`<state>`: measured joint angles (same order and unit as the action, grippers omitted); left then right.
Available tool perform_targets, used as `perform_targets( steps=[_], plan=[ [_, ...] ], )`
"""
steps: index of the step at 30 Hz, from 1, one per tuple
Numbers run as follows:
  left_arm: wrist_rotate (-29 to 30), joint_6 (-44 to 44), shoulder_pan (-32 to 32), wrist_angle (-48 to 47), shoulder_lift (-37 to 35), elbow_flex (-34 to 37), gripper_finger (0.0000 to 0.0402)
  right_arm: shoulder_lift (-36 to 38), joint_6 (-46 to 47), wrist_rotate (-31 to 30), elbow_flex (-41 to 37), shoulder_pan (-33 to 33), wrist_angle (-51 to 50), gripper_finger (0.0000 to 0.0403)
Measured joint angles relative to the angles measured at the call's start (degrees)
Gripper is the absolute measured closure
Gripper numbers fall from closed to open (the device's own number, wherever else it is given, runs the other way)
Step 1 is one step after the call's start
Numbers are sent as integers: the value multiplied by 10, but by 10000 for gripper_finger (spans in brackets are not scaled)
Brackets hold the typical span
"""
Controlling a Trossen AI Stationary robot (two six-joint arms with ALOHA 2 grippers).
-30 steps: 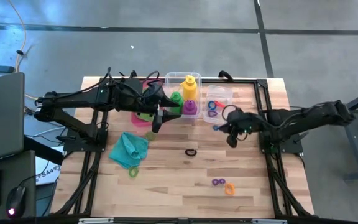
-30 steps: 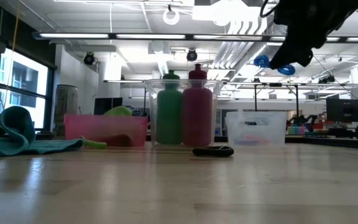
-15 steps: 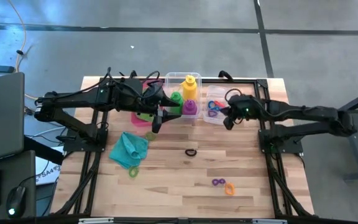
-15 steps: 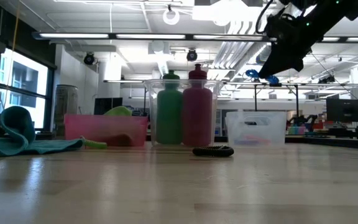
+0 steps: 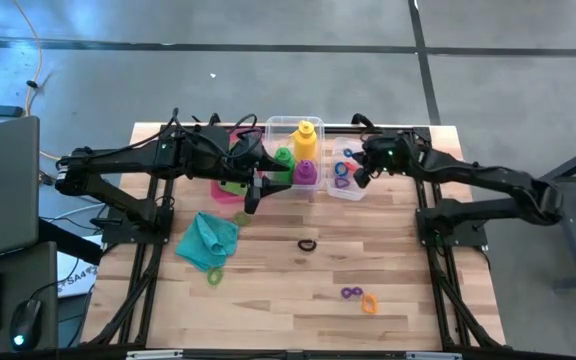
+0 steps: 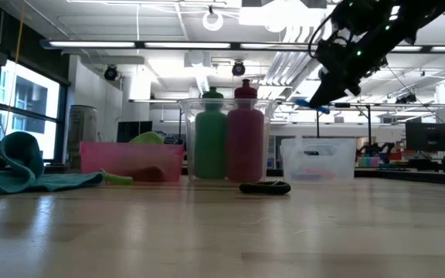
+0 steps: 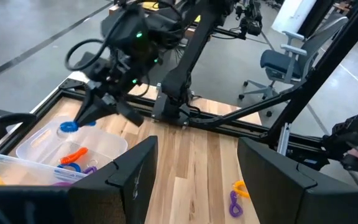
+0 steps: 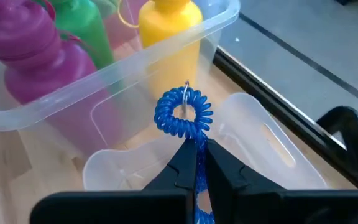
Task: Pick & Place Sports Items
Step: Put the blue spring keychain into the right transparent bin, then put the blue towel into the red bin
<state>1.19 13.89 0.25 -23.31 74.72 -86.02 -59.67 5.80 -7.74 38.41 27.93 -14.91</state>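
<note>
My right gripper (image 5: pixel 358 178) is shut on a blue coiled ring (image 8: pixel 183 112), above the small clear bin (image 5: pixel 352 150). The ring also shows in the low view (image 6: pixel 309 103) and the left wrist view (image 7: pixel 69 127). My left gripper (image 7: pixel 194 180) is open and empty, hovering (image 5: pixel 253 200) in front of the larger clear bin (image 5: pixel 273 125). That bin holds the green (image 5: pixel 284 158), purple (image 5: pixel 306 172) and yellow (image 5: pixel 305 135) bottles upright. A teal cloth (image 5: pixel 208 240) lies on the table. My right gripper pinches the blue coiled ring between its two fingertips (image 8: pixel 185 163) at the near part of the coil (image 8: pixel 193 138). The rest of the ring stands out beyond the tips. The fingers slant down toward the table's far left. The ring is lifted clear above the small bin.
The small clear bin holds orange, blue and purple rings (image 7: pixel 73 155). A pink bin (image 5: pixel 220 190) holds a lime cloth (image 5: pixel 236 187). Loose rings lie on the table: black (image 5: pixel 307 244), green (image 5: pixel 215 276), purple (image 5: pixel 348 293) and orange (image 5: pixel 369 303).
My right gripper has carried the blue ring toward the table's far edge, from over the bare table to above the small clear bin. It has stayed shut on the ring.
</note>
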Motion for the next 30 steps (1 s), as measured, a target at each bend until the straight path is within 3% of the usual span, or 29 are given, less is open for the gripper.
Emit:
perform_targets(
  steps=[7, 14, 30],
  plan=[
    [0, 0, 0, -5, 0, 0, 186, -61, 0, 22, 0, 24, 13, 392],
    [10, -7, 0, -48, -9, 0, 186, -70, 0, 22, 0, 25, 19, 345],
    [27, 30, -23, -292, -81, 0, 186, -33, 11, 50, 0, 25, 32, 229]
  ],
)
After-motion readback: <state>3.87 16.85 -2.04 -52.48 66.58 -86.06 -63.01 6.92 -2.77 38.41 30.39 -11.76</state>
